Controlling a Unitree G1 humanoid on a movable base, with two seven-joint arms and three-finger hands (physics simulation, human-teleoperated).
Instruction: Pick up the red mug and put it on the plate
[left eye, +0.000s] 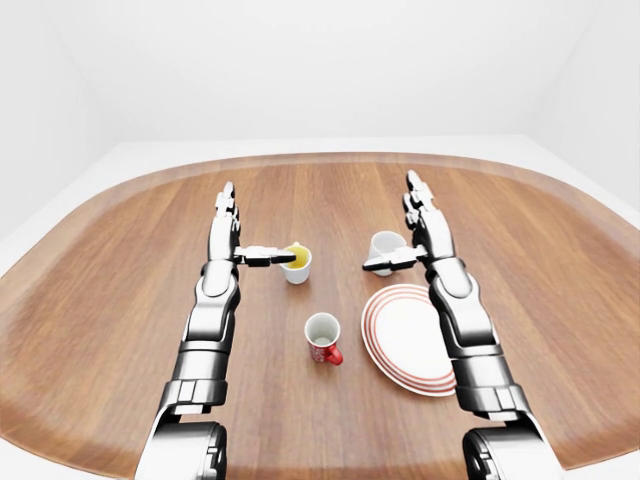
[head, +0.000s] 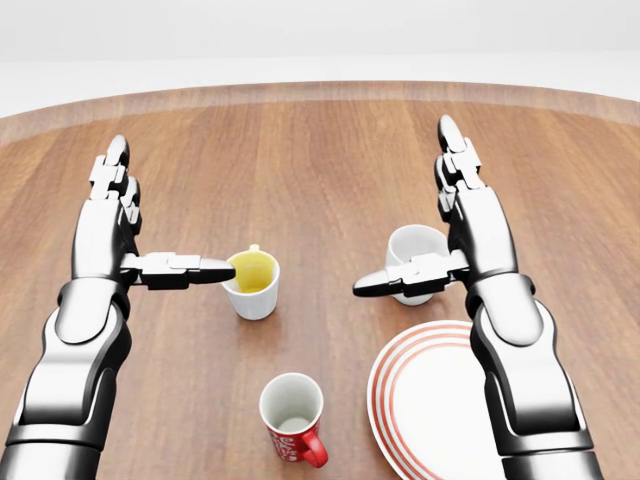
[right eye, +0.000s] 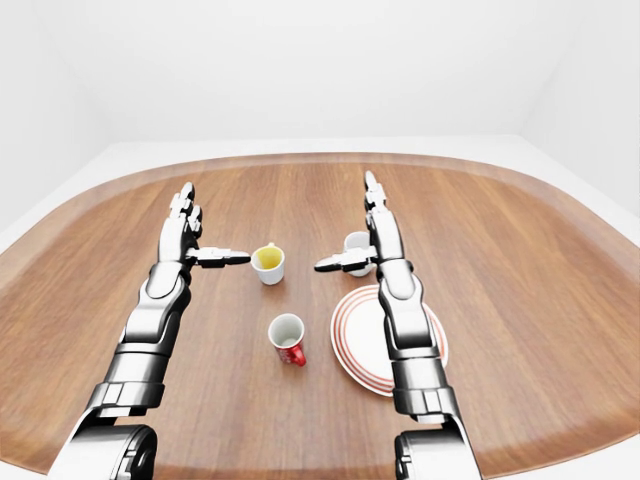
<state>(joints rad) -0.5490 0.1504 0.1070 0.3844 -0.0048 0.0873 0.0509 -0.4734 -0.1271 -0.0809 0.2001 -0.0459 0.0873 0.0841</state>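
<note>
The red mug (head: 294, 419) stands upright near the bottom of the head view, white inside, its handle turned to the lower right. To its right lies the white plate (head: 440, 400) with red rings. My left hand (head: 150, 225) hovers open at the left, thumb stretched toward the yellow cup. My right hand (head: 425, 225) hovers open at the right, above the plate's top edge, thumb crossing a white cup. Neither hand touches the red mug, which sits lower in the view between both arms.
A white cup with yellow inside (head: 251, 283) stands above the red mug. A plain white cup (head: 415, 262) stands above the plate, partly behind my right thumb. The round wooden table (left eye: 120, 300) curves away with white floor beyond its rim.
</note>
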